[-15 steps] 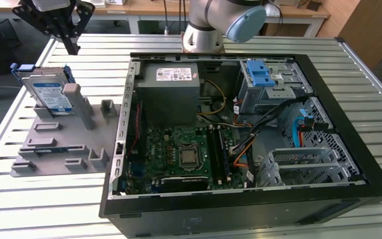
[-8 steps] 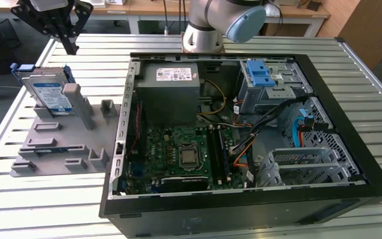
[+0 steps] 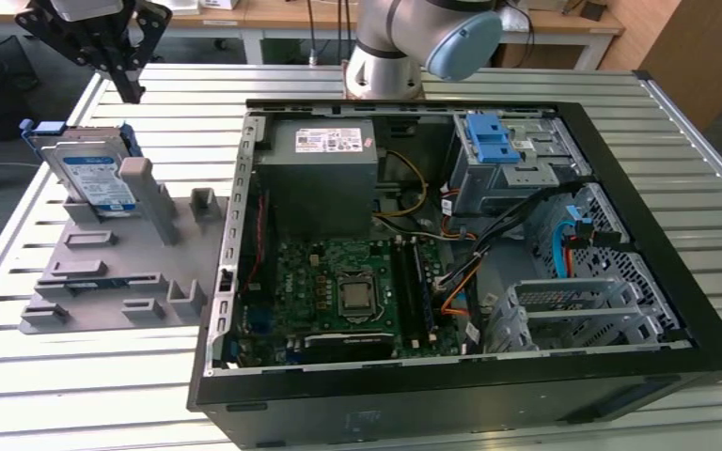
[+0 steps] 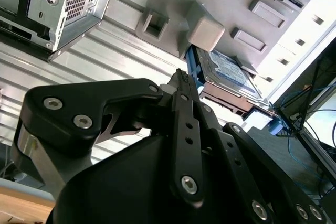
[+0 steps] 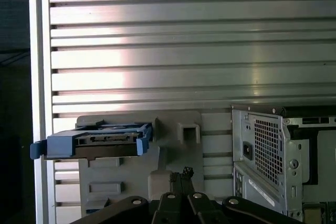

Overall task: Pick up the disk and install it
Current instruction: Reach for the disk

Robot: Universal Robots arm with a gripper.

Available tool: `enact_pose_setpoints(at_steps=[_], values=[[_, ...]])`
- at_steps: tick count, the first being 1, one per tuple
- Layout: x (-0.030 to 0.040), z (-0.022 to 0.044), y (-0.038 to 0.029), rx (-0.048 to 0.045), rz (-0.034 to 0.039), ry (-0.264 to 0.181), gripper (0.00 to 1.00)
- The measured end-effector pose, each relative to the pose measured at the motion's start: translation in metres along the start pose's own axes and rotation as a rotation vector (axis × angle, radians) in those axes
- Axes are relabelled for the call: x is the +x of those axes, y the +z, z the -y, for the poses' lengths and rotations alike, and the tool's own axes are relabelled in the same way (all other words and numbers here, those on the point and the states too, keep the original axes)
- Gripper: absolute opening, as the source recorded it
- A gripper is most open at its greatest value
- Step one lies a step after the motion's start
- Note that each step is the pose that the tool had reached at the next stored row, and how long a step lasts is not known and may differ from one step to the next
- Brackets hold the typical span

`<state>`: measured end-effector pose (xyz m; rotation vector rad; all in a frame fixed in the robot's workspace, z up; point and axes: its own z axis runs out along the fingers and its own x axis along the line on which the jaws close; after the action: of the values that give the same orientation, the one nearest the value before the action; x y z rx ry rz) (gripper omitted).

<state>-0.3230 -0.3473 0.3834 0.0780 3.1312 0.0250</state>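
An open computer case [image 3: 462, 399] is laid on its side nearest, its circuit board exposed. Beside it, at the exterior view's left, a grey holder [image 3: 98, 282] is set. The disk [image 3: 95, 178] is propped upright in it, partly screened by a grey post [image 3: 148, 197]. The pincer [image 3: 128, 92] is held above, apart from the disk, fingers pressed together and empty. A slatted metal surface [image 3: 72, 376] is spread beneath, and wooden desks [image 3: 279, 14] are seen beyond.

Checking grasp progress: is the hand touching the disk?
Apart. In the exterior view the hand hangs above the disk, with table showing between them.
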Motion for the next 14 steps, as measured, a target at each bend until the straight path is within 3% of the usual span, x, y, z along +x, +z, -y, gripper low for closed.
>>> enact_pose_setpoints(at_steps=[14], values=[[0.0065,-0.0003,0.0006,0.0000,0.0000,0.000,0.11]])
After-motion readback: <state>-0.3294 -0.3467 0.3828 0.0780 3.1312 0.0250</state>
